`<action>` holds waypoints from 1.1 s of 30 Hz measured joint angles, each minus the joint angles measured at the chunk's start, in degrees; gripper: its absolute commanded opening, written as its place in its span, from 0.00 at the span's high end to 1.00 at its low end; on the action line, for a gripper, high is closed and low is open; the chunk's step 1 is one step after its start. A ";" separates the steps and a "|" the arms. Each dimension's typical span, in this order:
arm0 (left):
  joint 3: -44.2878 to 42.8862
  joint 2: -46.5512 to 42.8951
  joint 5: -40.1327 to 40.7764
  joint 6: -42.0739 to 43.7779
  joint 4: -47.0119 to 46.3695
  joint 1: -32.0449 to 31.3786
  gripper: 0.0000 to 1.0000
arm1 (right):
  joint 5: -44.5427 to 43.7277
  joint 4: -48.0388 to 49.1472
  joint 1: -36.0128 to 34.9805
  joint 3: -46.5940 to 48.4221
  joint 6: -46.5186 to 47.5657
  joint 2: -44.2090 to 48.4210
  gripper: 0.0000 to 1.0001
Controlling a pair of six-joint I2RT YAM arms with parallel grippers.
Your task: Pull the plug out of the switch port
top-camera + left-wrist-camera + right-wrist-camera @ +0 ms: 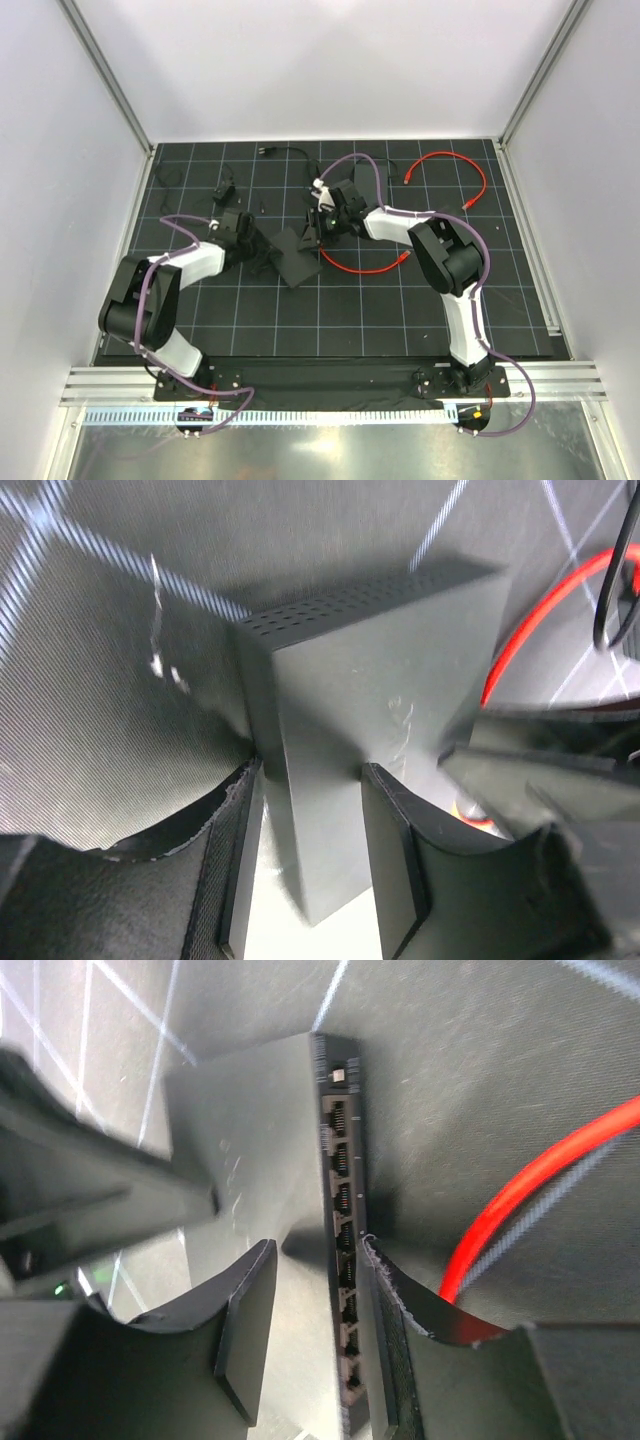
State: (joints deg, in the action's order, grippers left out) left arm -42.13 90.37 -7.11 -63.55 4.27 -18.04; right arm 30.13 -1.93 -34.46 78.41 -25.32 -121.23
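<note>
The right gripper [318, 1255] fills the foreground of its wrist view, jaws apart and straddling the thin port edge of the network switch [250, 1140]. One finger touches that edge. The other stands off it by a sliver of shadow, so I read no firm grip there.

The black grid mat [400, 310] lies under everything. The switch sits near its middle, propped between the two arms. The left gripper [310, 770] is clamped across the switch's slim body from the opposite side.

The row of ports [340, 1190] runs straight away from the right wrist, along the gap between its fingers. The red cable [540, 1190] comes in from the outer side and vanishes behind the touching finger. The plug is hidden there, and I cannot tell whether it is seated. The right arm is the nearer one, and its own finger stands between the cable and the ports.

A second red cable [470, 175] and a black lead [285, 152] lie well apart at the far edge.
</note>
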 measured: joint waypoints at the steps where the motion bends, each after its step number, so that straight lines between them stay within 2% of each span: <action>1: -0.74 0.46 0.15 0.50 0.50 0.44 0.51 | 0.66 -0.09 0.02 0.00 0.00 0.00 0.57; 12: -15.50 9.79 1.55 9.25 8.94 6.21 0.49 | 10.29 1.27 -4.48 0.79 -1.95 -1.81 0.56; 19: -17.20 8.50 3.23 13.18 14.43 9.40 0.43 | 15.23 9.90 -8.66 1.97 -7.61 -4.09 0.54; 22: -17.20 3.74 6.29 14.78 18.25 10.16 0.41 | 15.50 12.63 -8.48 1.49 -7.69 -3.13 0.50; 24: -17.20 -1.90 8.48 15.56 20.63 10.19 0.35 | 15.26 12.59 -7.41 0.63 -6.38 -1.60 0.45; 28: -15.47 -14.86 11.04 15.34 21.99 10.19 0.27 | 13.94 8.41 -4.96 2.16 -1.03 0.02 0.42; 33: -3.43 -28.63 10.84 10.58 22.23 10.19 0.25 | 10.43 -1.62 -2.64 9.49 6.93 -1.05 0.39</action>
State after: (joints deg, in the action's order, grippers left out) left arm -45.56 61.73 3.73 -52.97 26.50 -7.86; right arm 40.56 -3.55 -37.10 87.90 -18.39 -122.28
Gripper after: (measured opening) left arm 0.744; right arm 0.607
